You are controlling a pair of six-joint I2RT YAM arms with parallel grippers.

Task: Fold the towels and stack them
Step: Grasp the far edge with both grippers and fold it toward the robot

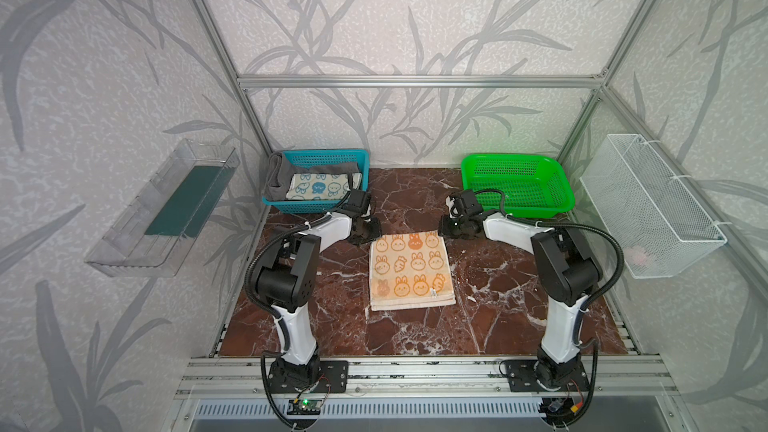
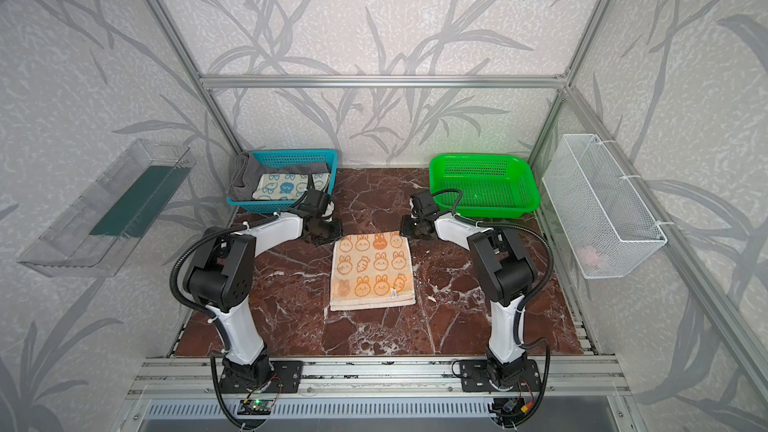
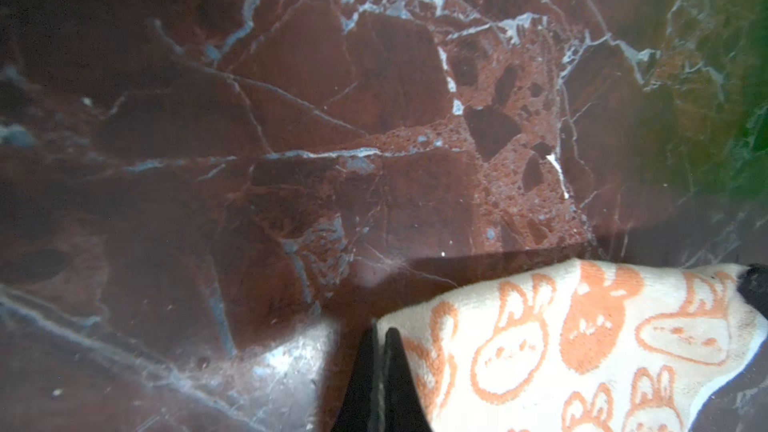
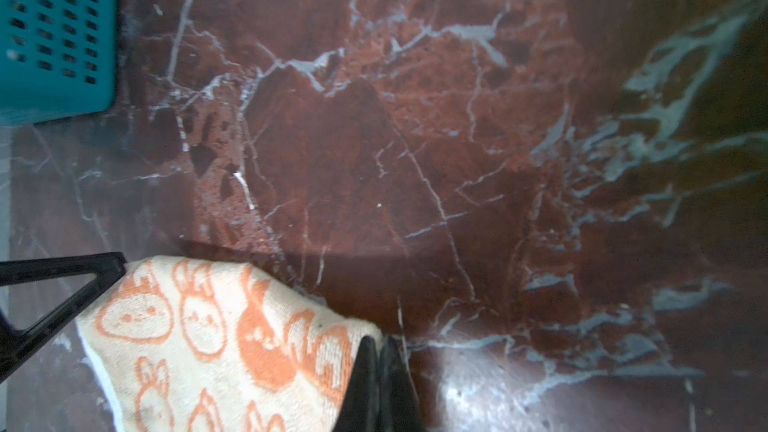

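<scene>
A cream towel (image 1: 409,270) lies near the middle of the surface (image 1: 490,309), folded into a near-square, its stacked layers showing along the near edge. It is soft cream terry printed with rows of orange bunny faces and carrots. My left fingers (image 3: 399,384) are pressed together on its far left corner, and my right fingers (image 4: 361,384) pinch the far right corner the same way. The surface is glossy red-brown marble with pale veins. At the back left, a perforated blue plastic basket (image 1: 291,205) holds a cream towel (image 1: 318,187) with blue bunnies, against a crumpled grey towel (image 1: 276,178) that drapes over the rim. A green plastic basket (image 1: 517,158) stands at the back right.
</scene>
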